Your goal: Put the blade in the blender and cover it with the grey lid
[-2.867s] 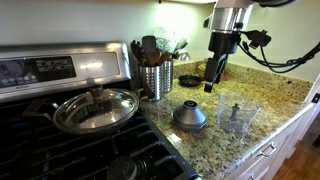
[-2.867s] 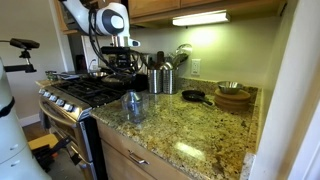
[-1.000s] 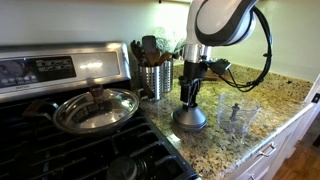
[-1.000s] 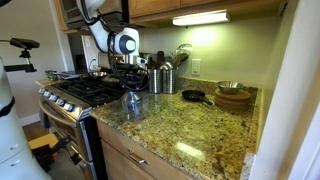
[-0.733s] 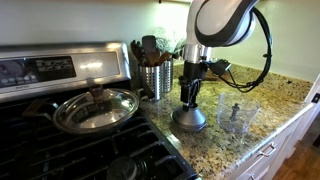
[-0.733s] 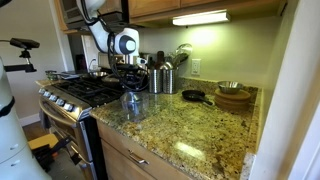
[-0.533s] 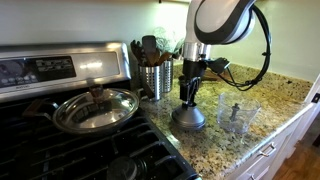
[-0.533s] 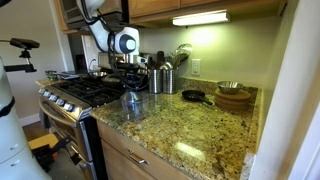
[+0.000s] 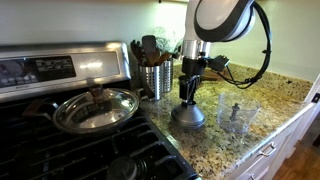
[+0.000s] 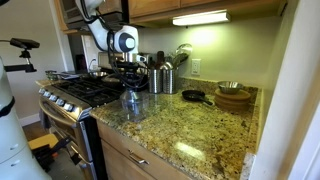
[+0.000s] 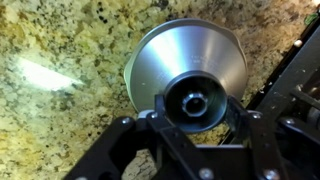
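The grey lid [image 9: 188, 117] is a domed round piece on the granite counter, between the stove and the blender [image 9: 237, 117]. My gripper [image 9: 189, 98] comes straight down on it and is shut on the lid's raised knob. From the wrist camera the grey lid [image 11: 185, 55] fills the middle, with my gripper [image 11: 193, 105] clamped either side of the dark knob. The blender is a clear cup to the lid's right, and the blade [image 9: 235, 111] stands inside it as a small dark shaft. In an exterior view the blender [image 10: 132, 102] stands under my gripper [image 10: 127, 82], and the lid is hard to make out.
A steel pan with its shiny lid [image 9: 95, 108] sits on the stove. Behind the grey lid stand a ribbed utensil canister [image 9: 155, 78] and a small black skillet [image 9: 188, 80]. Round wooden boards with a steel bowl on top stand further along the counter. The counter's front edge [image 9: 262, 148] runs close by the blender.
The jaws have closed onto the lid's knob. The lid looks a touch higher than a second ago. The blender and blade have not moved.
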{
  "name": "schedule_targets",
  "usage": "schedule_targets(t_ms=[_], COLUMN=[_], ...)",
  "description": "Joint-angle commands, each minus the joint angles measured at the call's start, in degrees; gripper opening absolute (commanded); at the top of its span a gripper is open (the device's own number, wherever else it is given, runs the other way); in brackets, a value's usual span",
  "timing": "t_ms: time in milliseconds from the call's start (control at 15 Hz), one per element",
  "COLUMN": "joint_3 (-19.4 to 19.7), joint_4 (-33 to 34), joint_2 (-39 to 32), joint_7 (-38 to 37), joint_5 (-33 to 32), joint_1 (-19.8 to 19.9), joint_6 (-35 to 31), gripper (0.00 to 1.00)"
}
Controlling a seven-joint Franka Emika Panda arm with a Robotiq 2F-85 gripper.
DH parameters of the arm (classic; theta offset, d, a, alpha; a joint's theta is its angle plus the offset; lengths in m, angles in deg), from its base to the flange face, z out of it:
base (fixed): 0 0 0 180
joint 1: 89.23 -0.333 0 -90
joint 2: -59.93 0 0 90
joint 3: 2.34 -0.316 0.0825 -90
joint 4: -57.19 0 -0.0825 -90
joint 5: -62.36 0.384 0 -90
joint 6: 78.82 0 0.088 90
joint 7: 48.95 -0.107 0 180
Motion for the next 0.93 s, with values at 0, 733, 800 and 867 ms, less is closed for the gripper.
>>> schedule_targets(t_ms=[0, 733, 800, 867], joint_3=[0.33, 1.97, 2.4, 2.85], joint_4=[-0.73, -1.13, -1.83, -2.37], joint_2=[5.18, 16.78, 17.96, 18.85], joint_7=[-0.67, -1.09, -1.37, -1.63], joint_5=[-2.71, -3.75, -3.76, -3.85], joint_1=[-0.26, 0.83, 1.14, 1.34], joint_6=[4.22, 13.69, 13.89, 14.06], gripper=[0.35, 0.35, 0.35, 0.35])
